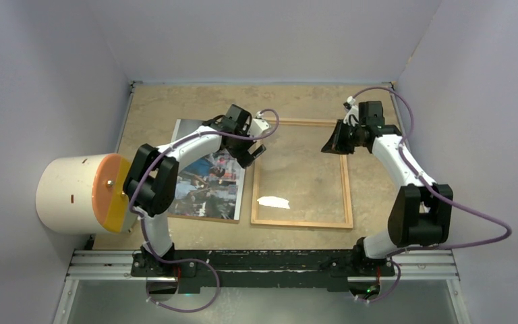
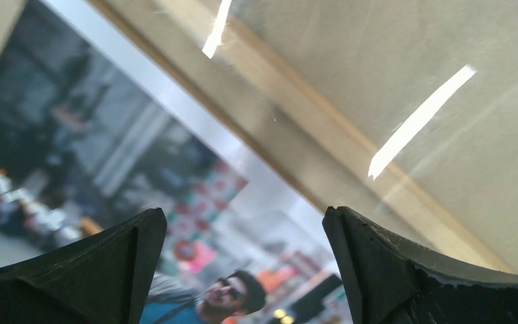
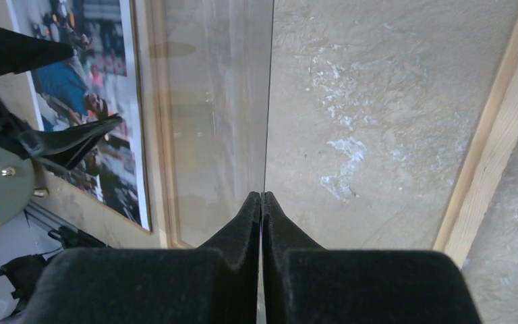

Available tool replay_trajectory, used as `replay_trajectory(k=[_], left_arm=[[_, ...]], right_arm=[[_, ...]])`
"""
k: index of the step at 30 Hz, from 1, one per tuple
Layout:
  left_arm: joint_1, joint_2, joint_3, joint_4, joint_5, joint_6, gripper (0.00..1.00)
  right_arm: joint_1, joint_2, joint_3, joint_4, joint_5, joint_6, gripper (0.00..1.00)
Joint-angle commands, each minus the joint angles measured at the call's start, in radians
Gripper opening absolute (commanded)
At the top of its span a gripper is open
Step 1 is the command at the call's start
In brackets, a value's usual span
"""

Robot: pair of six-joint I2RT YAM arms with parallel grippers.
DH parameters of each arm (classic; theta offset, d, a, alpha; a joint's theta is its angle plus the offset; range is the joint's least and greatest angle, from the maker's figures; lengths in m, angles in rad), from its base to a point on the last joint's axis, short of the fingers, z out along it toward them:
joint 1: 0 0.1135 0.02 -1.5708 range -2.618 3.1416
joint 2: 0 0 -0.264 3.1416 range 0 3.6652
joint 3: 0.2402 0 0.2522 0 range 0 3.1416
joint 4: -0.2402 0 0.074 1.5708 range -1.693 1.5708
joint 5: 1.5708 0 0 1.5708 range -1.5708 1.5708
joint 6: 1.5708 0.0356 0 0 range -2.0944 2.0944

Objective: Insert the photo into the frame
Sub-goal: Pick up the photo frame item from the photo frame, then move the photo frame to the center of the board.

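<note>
Photo flat on table, picture side up, just left of frame; my left arm hides its upper part. My left tool wide open, low over photo's right border by frame's left rail, gripping nothing. Pane glare blurs that rail. My right tool closed tight on pane's thin edge; pane's tilt hard to judge.

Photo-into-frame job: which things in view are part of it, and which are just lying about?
In the job:
frame, light wood
glass pane, its edge pinched by the right gripper
photo, flat, left of the frame
left gripper, open above the photo

Lying about:
white drum with an orange-yellow end, at far left
</note>
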Motion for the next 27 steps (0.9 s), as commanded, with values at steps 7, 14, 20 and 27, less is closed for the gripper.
replay_trajectory(k=[7, 14, 20, 27], left_arm=[[-0.060, 0.110, 0.098, 0.002, 0.138, -0.192, 0.96], [-0.071, 0.162, 0.145, 0.001, 0.108, -0.234, 0.92], [-0.070, 0.117, 0.156, 0.001, 0.126, -0.240, 0.94], [-0.069, 0.158, 0.148, -0.009, 0.116, -0.231, 0.81]], right_arm=[[-0.028, -0.116, -0.043, -0.002, 0.002, 0.046, 0.00], [-0.125, -0.207, -0.028, 0.033, -0.049, 0.106, 0.00], [-0.211, -0.309, 0.027, 0.057, -0.016, 0.183, 0.00], [-0.225, -0.338, 0.070, 0.037, -0.009, 0.201, 0.00]])
